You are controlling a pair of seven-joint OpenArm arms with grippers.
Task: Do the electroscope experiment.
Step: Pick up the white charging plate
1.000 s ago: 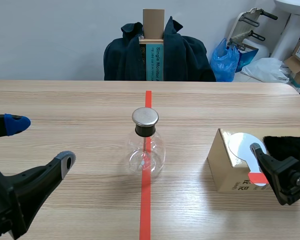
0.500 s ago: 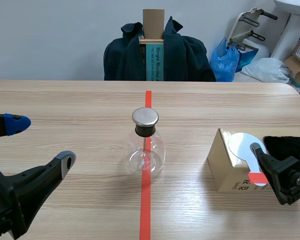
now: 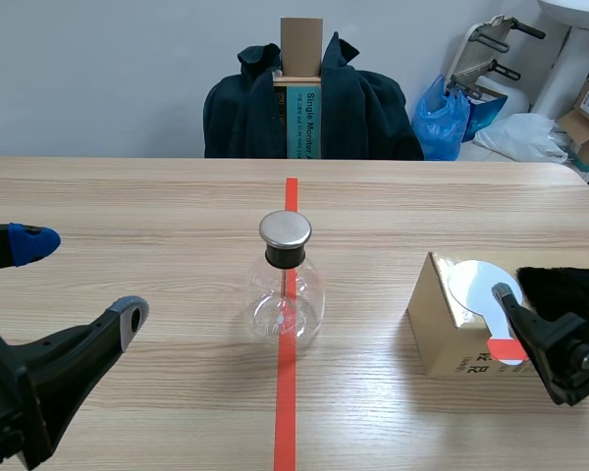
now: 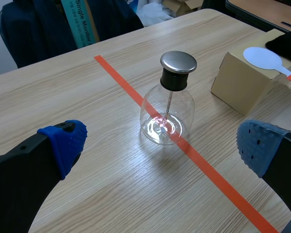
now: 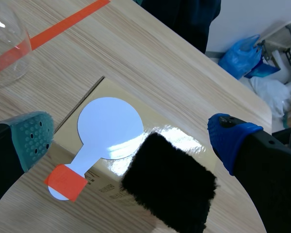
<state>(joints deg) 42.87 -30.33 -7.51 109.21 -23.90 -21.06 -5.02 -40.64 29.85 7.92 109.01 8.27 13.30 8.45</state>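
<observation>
The electroscope, a clear glass flask with a metal cap and a thin rod inside, stands on the orange tape line at the table's middle. My left gripper is open to its left, and the electroscope sits just ahead of its spread fingers. A white round paddle with an orange-taped handle lies on a cardboard box, beside a black fur pad. My right gripper hangs open over the paddle and fur, holding nothing. The same box sits right of the flask.
Beyond the table's far edge stands a chair draped with a dark jacket, with a tall cardboard box in front of it. A blue bag and other clutter lie at the back right. The table's right edge runs close to the box.
</observation>
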